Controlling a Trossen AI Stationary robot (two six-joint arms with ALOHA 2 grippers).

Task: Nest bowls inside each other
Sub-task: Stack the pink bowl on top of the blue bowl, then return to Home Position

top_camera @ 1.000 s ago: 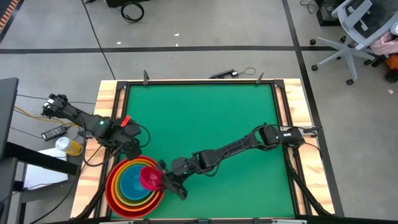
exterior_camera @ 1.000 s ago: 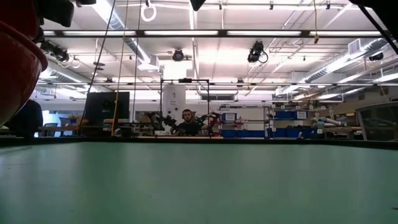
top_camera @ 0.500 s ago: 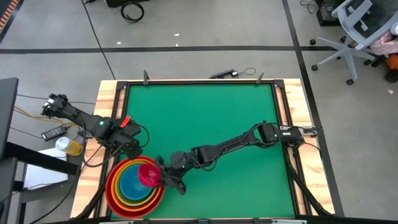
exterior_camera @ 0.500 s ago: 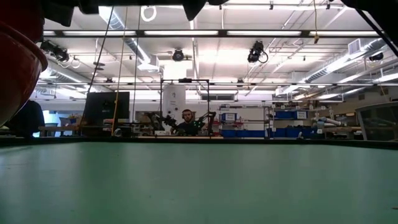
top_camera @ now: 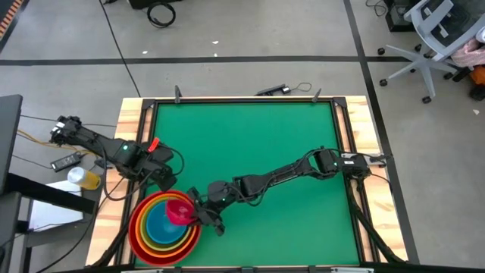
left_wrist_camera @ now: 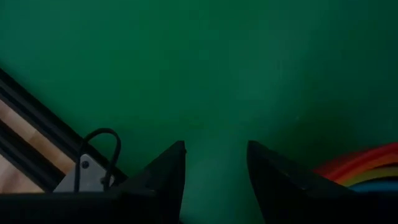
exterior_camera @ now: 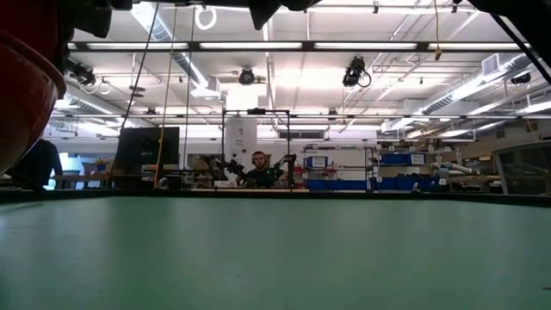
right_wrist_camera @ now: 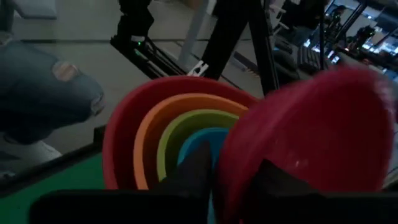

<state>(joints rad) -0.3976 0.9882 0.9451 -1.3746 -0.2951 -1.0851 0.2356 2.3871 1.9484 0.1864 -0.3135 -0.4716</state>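
At the table's near left corner stands a stack of bowls: red (top_camera: pixel 139 227) outermost, then orange (top_camera: pixel 148 236), yellow-green (top_camera: pixel 154 210) and blue (top_camera: pixel 161 225). The red wall also shows in the low view (exterior_camera: pixel 26 86). A magenta bowl (top_camera: pixel 179 208) hangs tilted over the stack's right side, with my right gripper (top_camera: pixel 197 214) starting to open on it. My left gripper (top_camera: pixel 162 180) hovers open just beyond the stack's far edge, with only green mat between its fingers (left_wrist_camera: pixel 214 168). My right gripper has the magenta bowl's rim (right_wrist_camera: pixel 231 163) between its two fingers, one finger (right_wrist_camera: pixel 198 167) on the stack side and the other (right_wrist_camera: pixel 273 177) against the bowl's wall. It comes nearly level from the table's right. The bowl is tilted, above the nested bowls.
The green mat (top_camera: pixel 250 144) is bare across the middle, far side and right. A wooden frame (top_camera: pixel 129 129) borders the table. A yellow cup (top_camera: pixel 85 179) and cables lie off the left edge. A person (exterior_camera: pixel 258 168) sits far behind the table.
My right gripper has barely moved with the magenta bowl, which still hangs over the stack's right side.
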